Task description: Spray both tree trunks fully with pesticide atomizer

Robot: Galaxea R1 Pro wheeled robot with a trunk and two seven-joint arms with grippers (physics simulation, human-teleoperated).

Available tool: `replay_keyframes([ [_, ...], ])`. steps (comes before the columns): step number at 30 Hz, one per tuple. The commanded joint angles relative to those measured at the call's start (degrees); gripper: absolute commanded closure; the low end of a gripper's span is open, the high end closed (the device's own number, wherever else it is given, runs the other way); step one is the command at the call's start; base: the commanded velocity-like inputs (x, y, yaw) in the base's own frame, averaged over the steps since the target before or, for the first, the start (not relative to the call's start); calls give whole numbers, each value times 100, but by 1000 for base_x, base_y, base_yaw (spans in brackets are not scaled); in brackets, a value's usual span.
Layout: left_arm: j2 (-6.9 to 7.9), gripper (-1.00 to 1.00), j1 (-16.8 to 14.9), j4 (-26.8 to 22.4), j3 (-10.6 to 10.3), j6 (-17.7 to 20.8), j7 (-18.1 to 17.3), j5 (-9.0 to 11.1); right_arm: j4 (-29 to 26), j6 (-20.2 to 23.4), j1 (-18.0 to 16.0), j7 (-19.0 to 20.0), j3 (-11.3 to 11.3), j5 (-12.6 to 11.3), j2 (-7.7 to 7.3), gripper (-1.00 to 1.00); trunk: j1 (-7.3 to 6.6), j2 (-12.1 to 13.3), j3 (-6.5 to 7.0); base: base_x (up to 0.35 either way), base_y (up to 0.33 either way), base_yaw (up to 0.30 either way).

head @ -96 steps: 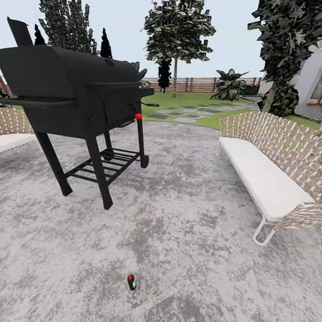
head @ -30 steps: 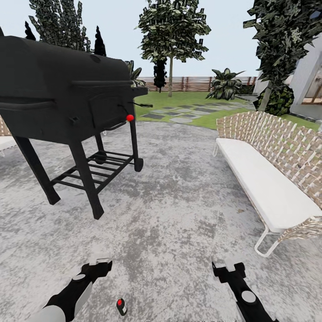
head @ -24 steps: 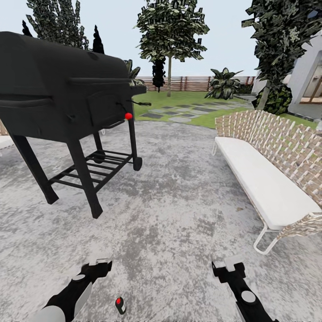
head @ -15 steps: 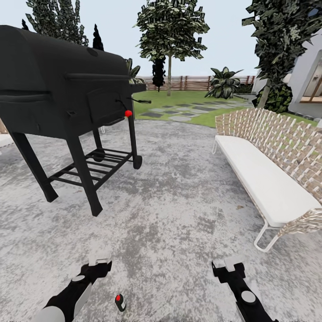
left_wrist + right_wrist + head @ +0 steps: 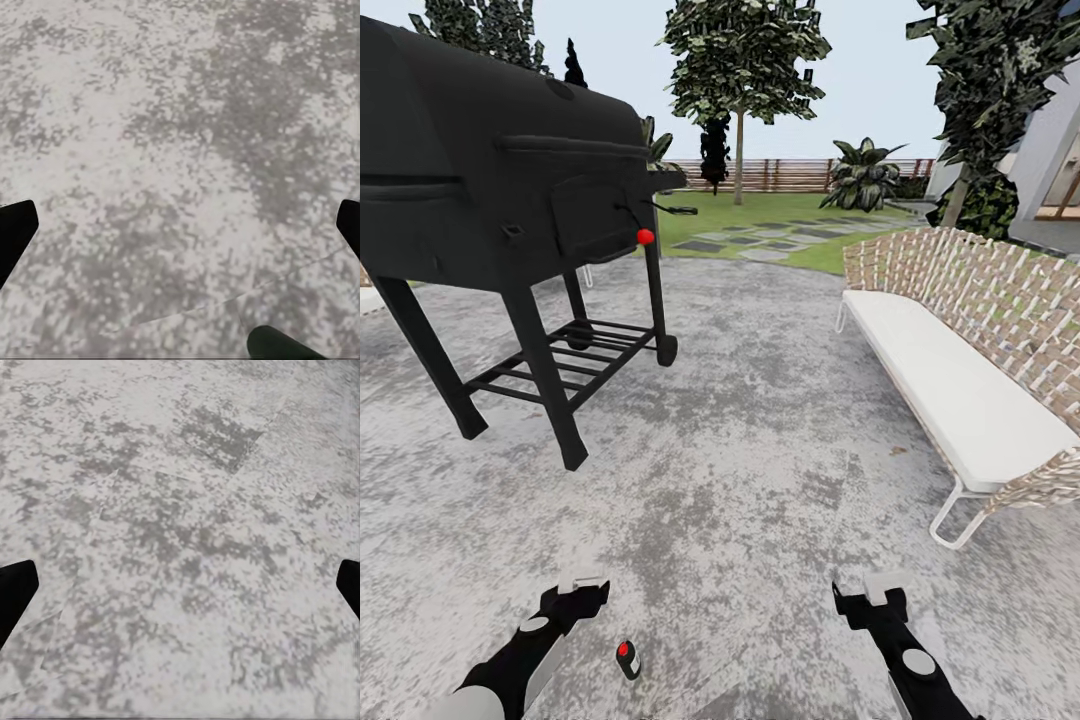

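The pesticide atomizer (image 5: 627, 660), a small dark green bottle with a red cap, lies on the grey paved floor. It sits between my two arms, nearer the left one. My left gripper (image 5: 582, 588) hovers open just left of it and a little beyond. In the left wrist view the bottle's dark rounded end (image 5: 281, 345) shows at the frame edge between the spread fingertips (image 5: 11, 234). My right gripper (image 5: 880, 592) is open over bare paving, its fingertips (image 5: 13, 592) wide apart. One tree trunk (image 5: 738, 170) stands far off on the lawn. A second trunk (image 5: 957, 207) rises at the right by the house.
A big black barbecue grill (image 5: 500, 180) on legs stands ahead on the left. A wicker bench with a white cushion (image 5: 950, 385) runs along the right. Beyond the paving lie lawn with stepping stones (image 5: 780, 240) and a slatted wooden fence (image 5: 800, 175).
Both arms came into the head view since the earliest frame. The camera has tilted downward; the atomizer now sits slightly higher in the picture, between the arms. The grippers hold their places.
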Motion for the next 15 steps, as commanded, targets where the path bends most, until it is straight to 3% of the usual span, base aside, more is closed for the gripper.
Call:
replay_keyframes([
  [1,0,-100,-3,7,5,-17,-2,28,-2,-18,-3,56,-14,25,3,-100,21,-43,-32,0,0,0],
  [11,-6,-100,-3,19,5,-22,2,-41,-21,-10,-3,123,-18,-23,2,-100,86,-134,-303,0,0,-3],
  [15,-21,-100,-3,19,5,-27,4,-109,-17,-10,-3,124,-17,-24,3,-100,93,-138,-371,0,0,-206],
])
